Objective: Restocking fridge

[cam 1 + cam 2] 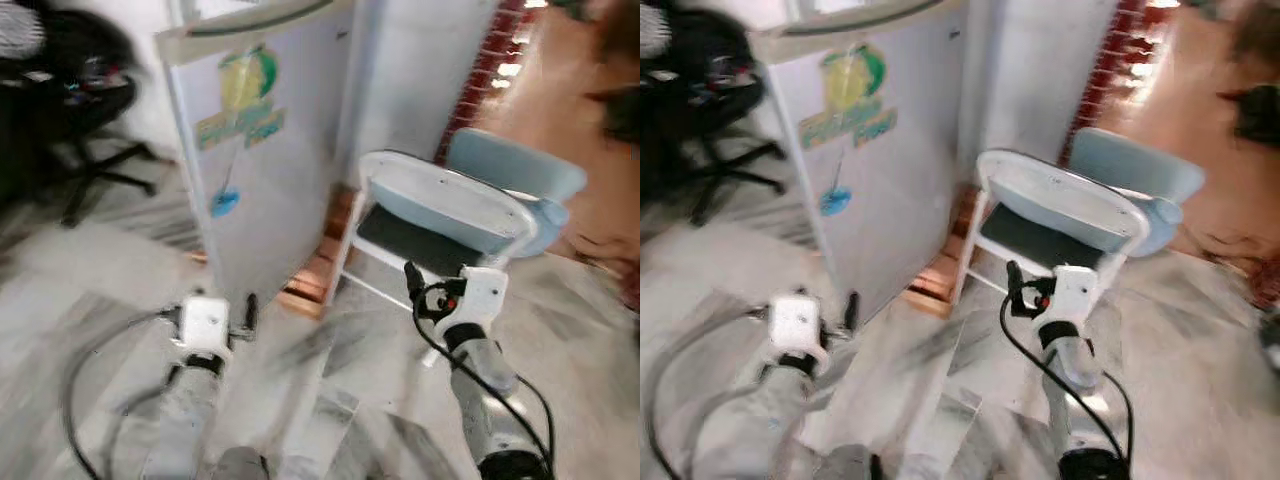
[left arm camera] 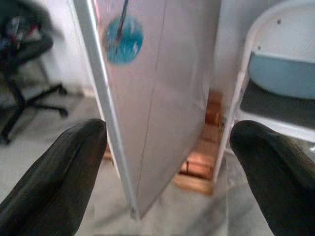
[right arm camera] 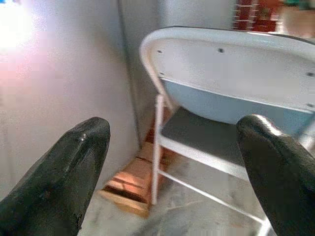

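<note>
Head views: fridge door (image 1: 265, 150) stands ahead, beside a folding chair (image 1: 440, 215); both arms reaching forward.
Left wrist: left gripper (image 2: 167, 162) spread wide, empty, facing the door's edge.
Right wrist: right gripper (image 3: 172, 167) wide, empty.
Handling: door likely rigid, heavy; pull at its free edge.

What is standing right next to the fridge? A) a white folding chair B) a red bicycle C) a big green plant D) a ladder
A: a white folding chair with a dark grey seat stands just beside the fridge, in front of the right pincer.
</note>
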`<state>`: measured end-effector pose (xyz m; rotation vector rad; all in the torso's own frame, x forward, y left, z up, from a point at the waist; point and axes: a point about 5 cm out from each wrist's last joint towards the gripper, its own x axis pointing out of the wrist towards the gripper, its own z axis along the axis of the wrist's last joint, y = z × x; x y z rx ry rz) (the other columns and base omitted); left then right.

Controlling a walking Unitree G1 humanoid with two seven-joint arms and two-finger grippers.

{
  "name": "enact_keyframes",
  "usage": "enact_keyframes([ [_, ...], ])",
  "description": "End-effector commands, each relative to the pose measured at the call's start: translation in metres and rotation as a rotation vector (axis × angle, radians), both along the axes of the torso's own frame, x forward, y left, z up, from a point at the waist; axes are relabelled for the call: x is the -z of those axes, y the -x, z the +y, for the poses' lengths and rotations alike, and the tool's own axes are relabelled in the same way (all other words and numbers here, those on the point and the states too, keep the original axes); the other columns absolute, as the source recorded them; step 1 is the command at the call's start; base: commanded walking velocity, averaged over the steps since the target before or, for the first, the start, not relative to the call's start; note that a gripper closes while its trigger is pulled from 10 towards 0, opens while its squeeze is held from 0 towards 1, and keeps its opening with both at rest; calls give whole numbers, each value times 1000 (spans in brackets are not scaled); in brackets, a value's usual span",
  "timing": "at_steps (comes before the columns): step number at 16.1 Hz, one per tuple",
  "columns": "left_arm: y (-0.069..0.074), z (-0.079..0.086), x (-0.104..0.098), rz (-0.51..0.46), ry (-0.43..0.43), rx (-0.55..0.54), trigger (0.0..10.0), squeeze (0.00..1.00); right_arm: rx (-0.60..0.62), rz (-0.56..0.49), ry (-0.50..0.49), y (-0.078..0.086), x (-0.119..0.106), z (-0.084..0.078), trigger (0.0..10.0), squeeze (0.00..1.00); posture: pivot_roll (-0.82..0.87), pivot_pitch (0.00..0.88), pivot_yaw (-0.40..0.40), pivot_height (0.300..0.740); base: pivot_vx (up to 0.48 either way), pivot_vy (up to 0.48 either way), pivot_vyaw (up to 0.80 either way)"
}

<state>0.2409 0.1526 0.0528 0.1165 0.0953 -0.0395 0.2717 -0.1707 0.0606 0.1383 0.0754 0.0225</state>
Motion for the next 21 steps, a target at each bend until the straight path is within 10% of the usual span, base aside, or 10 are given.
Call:
enact_keyframes([
  [1,-2,1,-7,-27,-4,0,10000,0,31,-22,14,1,-4,-6,10000,0,145,44,-56,740,0,476,-800],
  [21,2,1,-4,1,-16,41,10000,0,69,-8,51,6,0,-13,10000,0,136,39,-48,740,0,476,-296],
])
